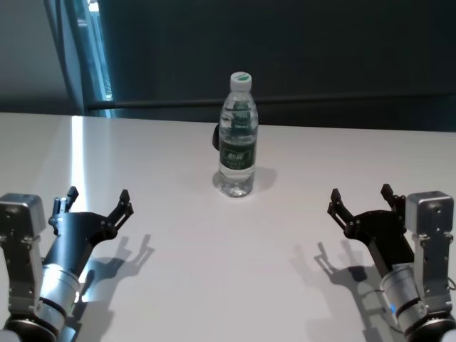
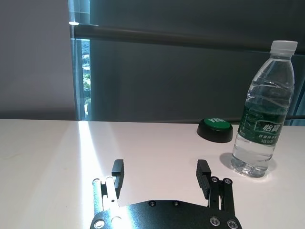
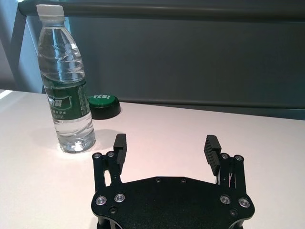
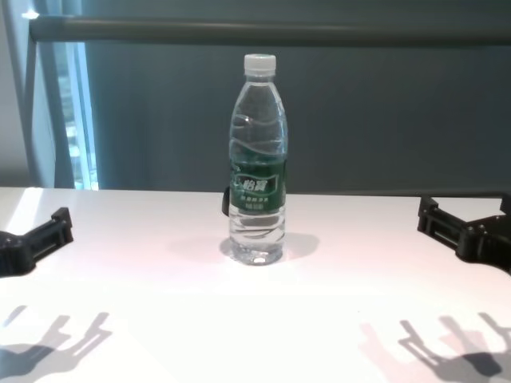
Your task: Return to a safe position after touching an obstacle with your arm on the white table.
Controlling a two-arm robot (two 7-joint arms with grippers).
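I see the bottle (image 1: 237, 135) standing upright near the middle of the white table (image 1: 214, 285), cap on, green label facing me. Nothing touches it. A green-topped black button (image 2: 215, 129) sits on the table just behind the bottle, mostly hidden by it from the head camera.

My left gripper (image 1: 96, 203) hangs low over the near left part of the table, well apart from the bottle, with its fingers (image 2: 117, 171) spread wide and nothing between them. My right gripper (image 1: 360, 201) mirrors it over the near right part, also well clear of the bottle, fingers (image 3: 211, 149) parted and bare. Both point forward toward the far edge, the bottle between them and farther out. Each casts a shadow on the tabletop beneath it
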